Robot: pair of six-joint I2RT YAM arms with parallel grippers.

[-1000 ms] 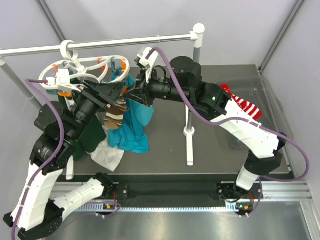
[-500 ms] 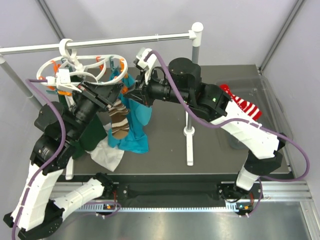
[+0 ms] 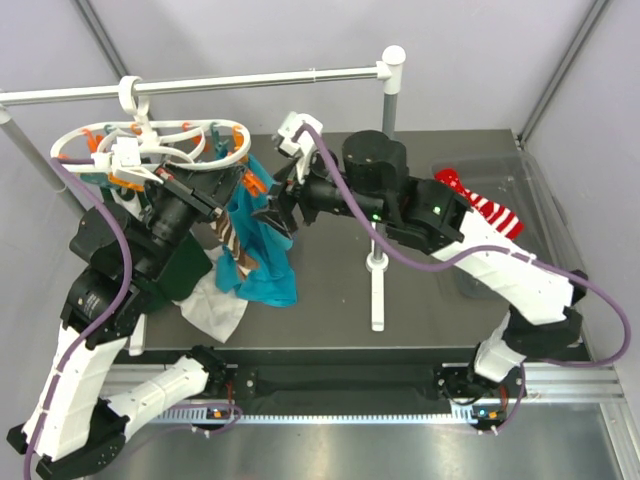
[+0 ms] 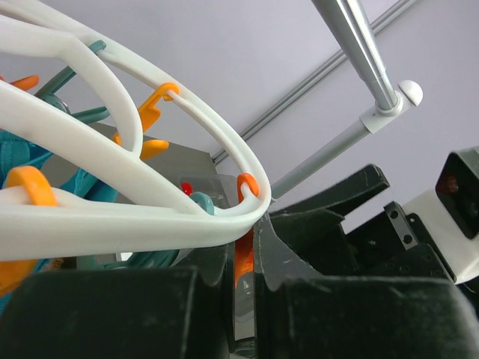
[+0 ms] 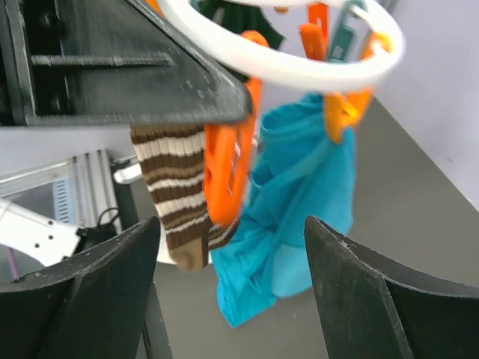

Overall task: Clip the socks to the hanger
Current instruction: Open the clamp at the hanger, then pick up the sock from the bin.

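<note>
Now my left gripper squeezes an orange pin on the hanger to clip the brown sock, I think; my right gripper hangs spread apart.

The hanger hangs from the rail above the table's far left corner. My left pincer is at its right rim with a peg between the fingers, and a sock hangs under that peg. The garment hangs just right of the sock. My right pincer, spread, faces both from the right. Cloths lie below, near the left edge. The post stands mid-table, and a second sock lies to its right, toward the far right corner.
</note>
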